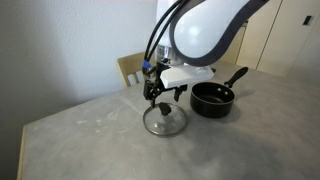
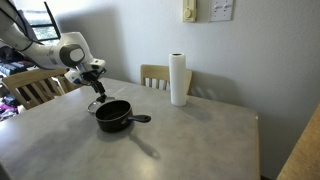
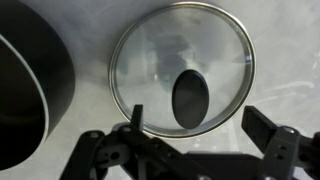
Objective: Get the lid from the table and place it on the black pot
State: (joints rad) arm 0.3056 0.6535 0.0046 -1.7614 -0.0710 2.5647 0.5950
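The lid (image 1: pixel 164 121) is a round clear glass disc with a metal rim and a black centre knob. It lies flat on the grey table (image 1: pixel 100 140), left of the black pot (image 1: pixel 212 98). In the wrist view the lid (image 3: pixel 182 68) fills the centre and the pot's black wall (image 3: pixel 35 95) is at the left edge. My gripper (image 1: pixel 160 97) hovers above the lid, fingers spread and empty; its fingertips (image 3: pixel 195 128) frame the lid's near rim. In an exterior view the pot (image 2: pixel 113 115) sits below the gripper (image 2: pixel 97 82) and hides most of the lid.
A light wooden chair (image 1: pixel 132 70) stands behind the table. A white paper-towel roll (image 2: pixel 178 80) stands upright at the table's far edge, with another chair (image 2: pixel 154 76) beside it. The pot's long handle (image 2: pixel 139 118) points right.
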